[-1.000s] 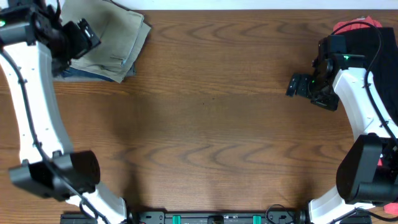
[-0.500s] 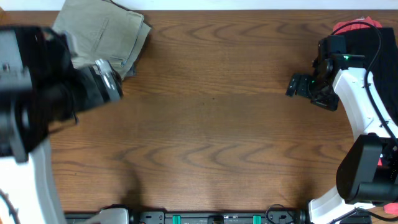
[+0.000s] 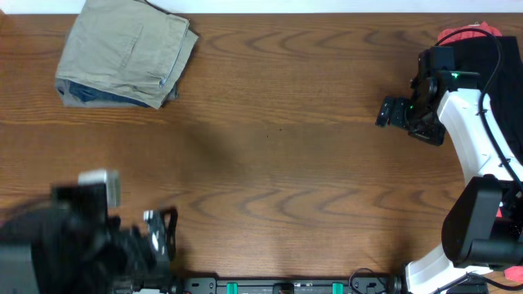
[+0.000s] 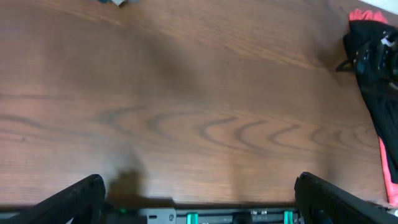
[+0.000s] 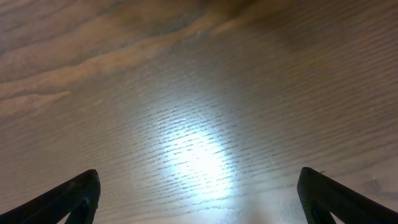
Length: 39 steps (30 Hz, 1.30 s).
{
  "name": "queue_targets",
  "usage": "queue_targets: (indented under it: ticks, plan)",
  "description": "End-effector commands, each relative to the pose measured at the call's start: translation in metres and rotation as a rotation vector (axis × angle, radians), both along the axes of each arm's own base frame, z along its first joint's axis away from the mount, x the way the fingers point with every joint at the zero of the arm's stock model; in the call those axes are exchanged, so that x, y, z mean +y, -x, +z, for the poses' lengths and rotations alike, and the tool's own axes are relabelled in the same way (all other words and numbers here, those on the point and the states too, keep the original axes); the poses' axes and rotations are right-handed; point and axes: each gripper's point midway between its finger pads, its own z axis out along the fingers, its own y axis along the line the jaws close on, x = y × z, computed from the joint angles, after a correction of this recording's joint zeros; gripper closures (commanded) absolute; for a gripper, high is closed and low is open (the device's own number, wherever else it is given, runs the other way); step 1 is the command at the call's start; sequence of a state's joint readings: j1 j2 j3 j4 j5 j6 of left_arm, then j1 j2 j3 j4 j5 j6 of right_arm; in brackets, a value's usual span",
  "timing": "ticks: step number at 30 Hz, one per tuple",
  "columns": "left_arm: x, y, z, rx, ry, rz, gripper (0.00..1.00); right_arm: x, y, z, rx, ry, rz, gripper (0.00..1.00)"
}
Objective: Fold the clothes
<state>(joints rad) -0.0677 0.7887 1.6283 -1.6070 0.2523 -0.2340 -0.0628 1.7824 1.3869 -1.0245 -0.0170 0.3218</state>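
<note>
Folded khaki shorts (image 3: 127,51) lie at the table's back left on top of a dark blue denim piece (image 3: 86,95). A black and coral-red heap of clothes (image 3: 478,45) lies at the back right and also shows in the left wrist view (image 4: 373,81). My left gripper (image 3: 159,237) is blurred at the front left edge, far from the stack. Its jaws stand wide apart and empty (image 4: 199,208). My right gripper (image 3: 391,113) hovers left of the dark heap, open and empty over bare wood (image 5: 199,199).
The wooden table (image 3: 278,155) fills the view. A black rail with green parts (image 3: 278,286) runs along the front edge. The right arm's white link (image 3: 470,131) stands beside the dark heap.
My left arm has swung from the folded stack at the back left down to the front left edge, empty. The khaki shorts stay on the stack. The right arm has not moved.
</note>
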Motion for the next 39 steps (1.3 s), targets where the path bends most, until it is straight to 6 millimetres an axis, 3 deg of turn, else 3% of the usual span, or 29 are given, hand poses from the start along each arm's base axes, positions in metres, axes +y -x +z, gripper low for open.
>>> queue_targets:
  ticks: [1,3,8,22,26,32,35,39]
  plan:
    - [0.001,0.022,-0.018,0.031,0.018,0.022,0.02,-0.007,-0.003,0.003,-0.009,0.014,-0.011,0.01]
    - [0.003,0.038,-0.024,0.042,0.017,0.022,0.02,-0.007,-0.003,0.003,-0.009,0.014,-0.011,0.01]
    - [0.004,0.051,-0.022,-0.016,0.021,0.022,0.02,-0.007,-0.003,0.003,-0.009,0.014,-0.011,0.01]
    - [0.006,0.048,-0.023,-0.027,0.012,0.031,0.02,-0.007,-0.003,0.003,-0.009,0.014,-0.011,0.01]
    - [0.004,0.026,-0.028,-0.101,0.003,0.017,0.02,-0.007,-0.003,0.003,-0.009,0.014,-0.011,0.01]
    - [0.006,-0.033,-0.052,-0.404,-0.092,-0.033,0.02,-0.007,-0.003,0.003,-0.009,0.014,-0.011,0.01]
    - [0.01,-0.063,-0.073,-0.529,-0.1,0.005,0.02,-0.007,-0.003,0.003,-0.009,0.014,-0.011,0.01]
    - [0.011,-0.087,-0.104,-0.603,-0.101,0.011,0.02,-0.007,-0.003,0.003,-0.009,0.014,-0.011,0.01]
